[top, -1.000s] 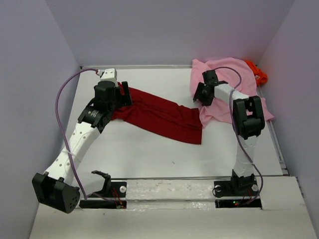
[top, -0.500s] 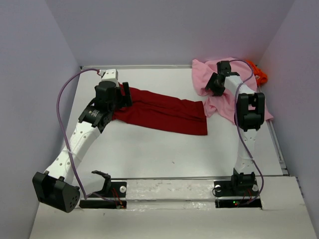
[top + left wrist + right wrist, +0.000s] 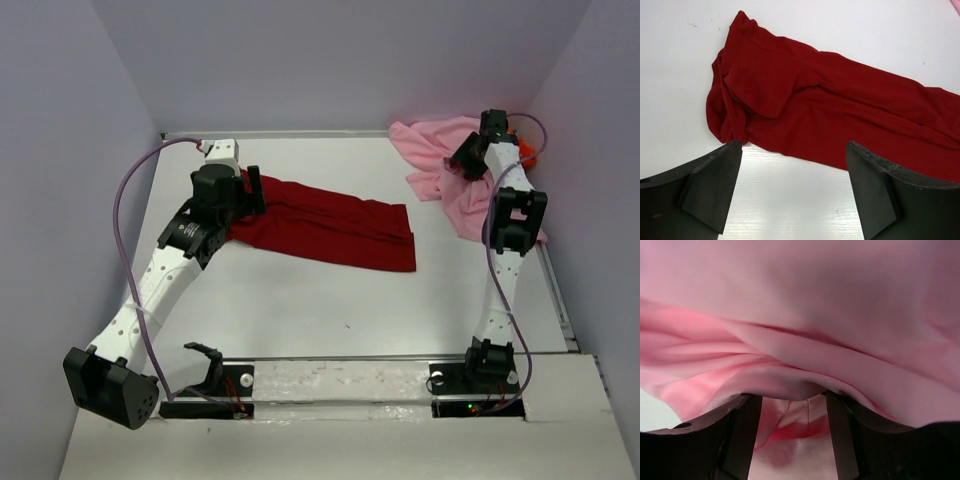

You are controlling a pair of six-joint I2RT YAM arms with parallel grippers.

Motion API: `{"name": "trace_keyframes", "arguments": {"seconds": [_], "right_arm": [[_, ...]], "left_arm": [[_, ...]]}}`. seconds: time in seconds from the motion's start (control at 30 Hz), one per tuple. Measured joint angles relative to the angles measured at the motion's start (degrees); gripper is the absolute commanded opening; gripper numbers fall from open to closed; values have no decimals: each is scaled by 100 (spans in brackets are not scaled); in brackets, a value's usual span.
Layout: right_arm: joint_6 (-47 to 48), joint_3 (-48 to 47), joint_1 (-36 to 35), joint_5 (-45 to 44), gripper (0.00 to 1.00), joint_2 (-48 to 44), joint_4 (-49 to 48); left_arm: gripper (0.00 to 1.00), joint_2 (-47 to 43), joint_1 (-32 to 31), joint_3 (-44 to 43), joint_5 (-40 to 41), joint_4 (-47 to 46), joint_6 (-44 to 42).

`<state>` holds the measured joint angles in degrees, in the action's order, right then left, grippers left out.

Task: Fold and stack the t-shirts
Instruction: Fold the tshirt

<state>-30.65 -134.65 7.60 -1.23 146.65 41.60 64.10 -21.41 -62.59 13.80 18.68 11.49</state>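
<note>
A: What's hard to see?
B: The table (image 3: 300, 300) is fine. The dark red shirt (image 3: 330, 225) has its left end under the left arm in the top view. The light pink shirt (image 3: 445, 165) fills the right wrist view, so its edges are cut off. The bright orange shirt (image 3: 527, 156) is only a sliver behind the right arm in the far right corner.
A: Grippers?
B: The left gripper (image 3: 795, 146) is spread wide and empty, above the red shirt's bunched left end. The right gripper (image 3: 792, 412) is narrowed on a pinch of pink cloth.
A: Changes?
B: Pink has been dragged far-right, clear of the red. The red shirt's right end is now uncovered and flat. The left arm is unchanged.
</note>
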Motion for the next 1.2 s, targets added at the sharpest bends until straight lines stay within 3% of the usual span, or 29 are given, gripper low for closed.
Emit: {"name": "trace_keyframes", "arguments": {"seconds": [0.4,0.57,0.7,0.93,1.07,1.2], "right_arm": [[138,-70,686,-267,60,0,168],[256,-46,739,352,65,-66,133],[483,-173,531,798,69,-247,136],[800,-577,-531,1045,68,-1040,79],[872,339,-1010,1019,67,-2173,-238],[719,2712,-1121,973,67,-3676,-997]], "left_arm": [[94,-55,-2,76,33,-37,-11],[94,-136,-2,216,35,-48,-9],[94,-144,-2,225,17,-59,-9],[95,-225,-2,442,-13,-249,-4],[94,-125,-2,627,-52,-409,28],[94,428,0,643,-92,-629,85]]}}
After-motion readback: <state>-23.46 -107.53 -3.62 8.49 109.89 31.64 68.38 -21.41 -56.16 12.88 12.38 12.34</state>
